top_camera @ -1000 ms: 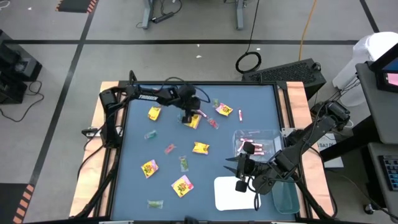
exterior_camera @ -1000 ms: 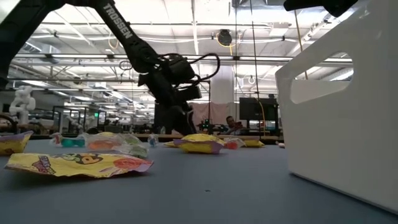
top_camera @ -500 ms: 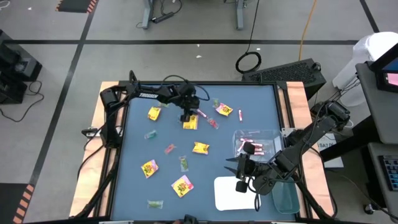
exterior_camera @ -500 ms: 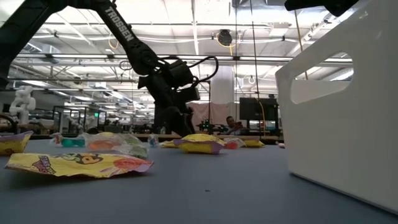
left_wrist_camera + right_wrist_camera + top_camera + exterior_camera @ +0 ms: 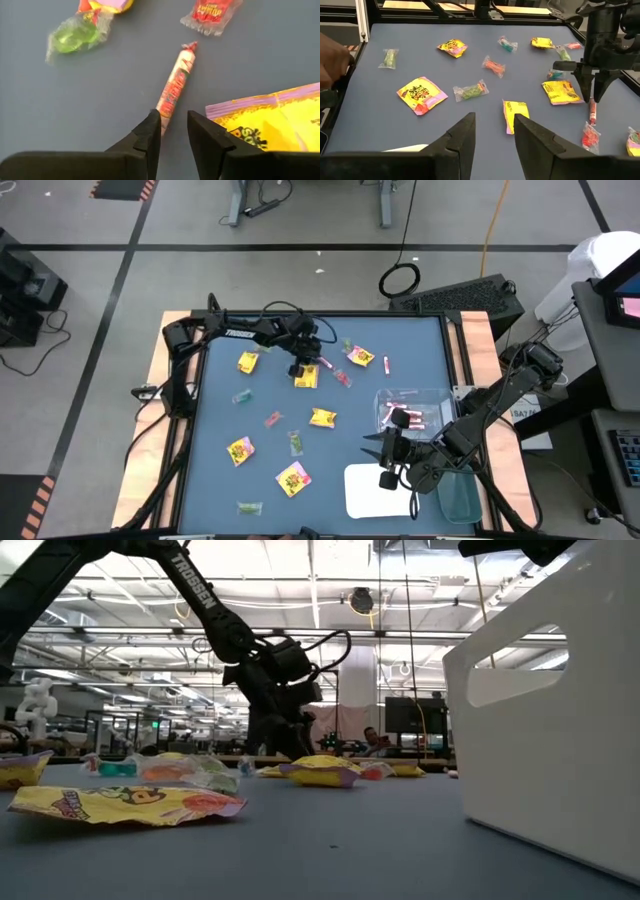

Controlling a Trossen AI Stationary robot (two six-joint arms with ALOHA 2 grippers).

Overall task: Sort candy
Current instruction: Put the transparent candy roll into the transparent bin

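Candy lies scattered on the blue table [image 5: 400, 340]: yellow packets [image 5: 322, 417], green pieces [image 5: 296, 442] and a pink stick [image 5: 176, 80]. My left gripper [image 5: 172, 127] is at the far middle, slanting down over the stick's near end beside a yellow packet [image 5: 270, 120]. Its fingers stand a little apart with that end between them. My right gripper [image 5: 492, 130] hangs open above the table's near right, holding nothing. My left gripper has one fingertip [image 5: 152, 127] right beside the stick's near end [image 5: 164, 112], coming slanting from above and along the stick. The stick lies flat on the table. Whether the finger touches it, I cannot tell.
A clear tray [image 5: 440, 395] holding pink sticks stands at the right. A white tray [image 5: 372, 492] and a green-tinted tray [image 5: 458, 495] stand at the near right. A red wrapped piece [image 5: 212, 12] and a green one [image 5: 75, 35] lie beyond the stick. A person's hand [image 5: 332, 62] is at the near edge.
My left gripper has rolled a little at the wrist while staying over the pink stick. The yellow packet beside it shows more fully from above now.
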